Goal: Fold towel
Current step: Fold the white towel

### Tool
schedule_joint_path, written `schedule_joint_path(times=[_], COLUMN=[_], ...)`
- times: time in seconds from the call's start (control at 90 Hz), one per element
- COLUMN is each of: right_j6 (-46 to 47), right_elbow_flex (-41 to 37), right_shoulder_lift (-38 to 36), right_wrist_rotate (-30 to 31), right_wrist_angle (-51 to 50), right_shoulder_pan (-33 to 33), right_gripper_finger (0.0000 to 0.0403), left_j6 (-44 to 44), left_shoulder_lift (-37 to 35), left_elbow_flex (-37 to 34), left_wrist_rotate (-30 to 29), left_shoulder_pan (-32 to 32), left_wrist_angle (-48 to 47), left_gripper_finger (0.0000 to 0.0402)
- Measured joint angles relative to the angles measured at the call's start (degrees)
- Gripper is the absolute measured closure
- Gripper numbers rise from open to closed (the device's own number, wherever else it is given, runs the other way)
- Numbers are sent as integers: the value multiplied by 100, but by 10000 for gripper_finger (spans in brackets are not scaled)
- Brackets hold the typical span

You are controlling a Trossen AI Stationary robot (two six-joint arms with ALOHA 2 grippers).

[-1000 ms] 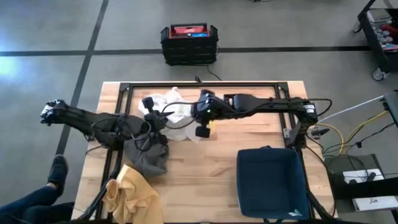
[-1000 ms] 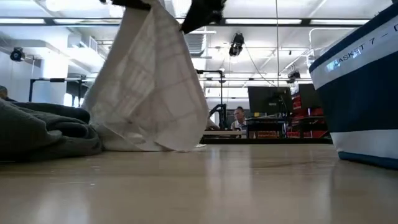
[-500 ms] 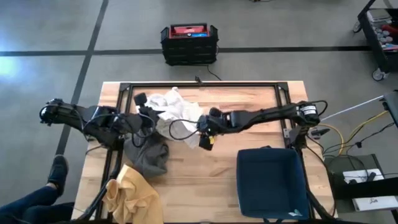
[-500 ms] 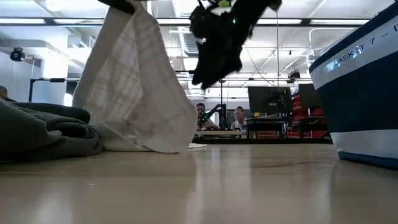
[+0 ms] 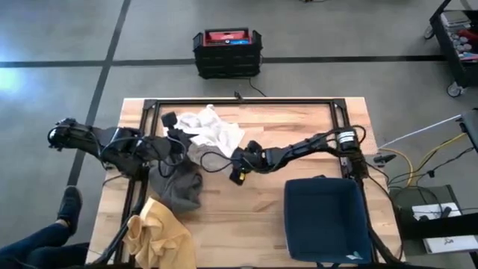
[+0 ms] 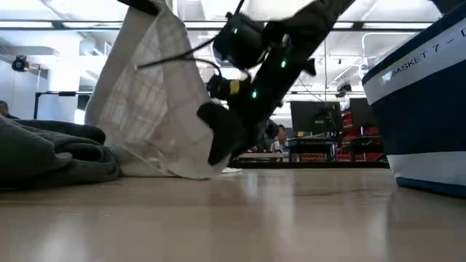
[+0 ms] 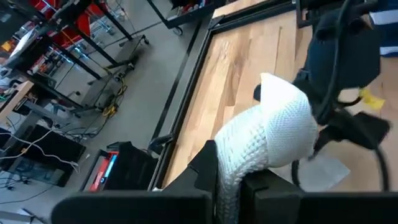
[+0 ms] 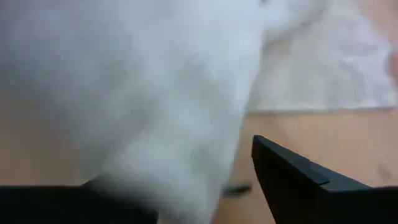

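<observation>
Low view: bin [image 6: 426,109], seemingly "BASKET 7".

1. Both arms are dark, slim, jointed links with loose black cables looping along them.
2. The right arm [image 5: 299,149] bears a pale ring at one joint, a yellow tag and small green lights near its wrist.
3. The right pincer [image 8: 205,186] has flat, black, angular fingers.

Down on the light wooden table [image 5: 314,119], a crumpled dark grey cloth [image 5: 178,188] sits toward the left, and just beside it at the near edge lies a bunched yellow cloth [image 5: 158,233]. Over on the right stands a navy blue fabric basket [image 5: 326,218]. Beyond the table, a black-and-red crate [image 5: 226,51] rests on the grey floor.
</observation>
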Motion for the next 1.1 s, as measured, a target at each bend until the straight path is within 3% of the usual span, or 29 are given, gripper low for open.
schedule_joint_path(times=[0.078, 0.167, 0.211, 0.511, 0.656, 0.733, 1.1], right_j6=[-159, -662, -994, -1894, -2085, -2210, -3115], right_elbow_flex=[-1, 0, -2, 513, 696, 752, 782], right_shoulder_lift=[-16, -202, -384, -2567, -3434, -3812, -4489], right_wrist_rotate=[81, 111, 136, 413, 432, 442, 327], right_wrist_angle=[86, 40, -2, -1749, -2240, -2282, -1726], right_shoulder_pan=[-23, -11, 3, -63, -479, -774, -2137], right_gripper_finger=[271, 365, 386, 402, 402, 403, 403], left_j6=[0, 0, 0, 547, 1400, 1740, 2940], left_shoulder_lift=[-5, -30, -60, -413, -595, -712, -516], left_elbow_flex=[0, 0, 0, 561, 784, 795, 772], left_wrist_rotate=[-2, -4, -2, -57, -577, -558, 1852], left_shoulder_pan=[0, 0, 0, 11, 210, 509, 3008], left_wrist_angle=[29, 56, 70, 161, 352, 631, 2400], left_gripper_finger=[402, 402, 402, 402, 401, 401, 401])
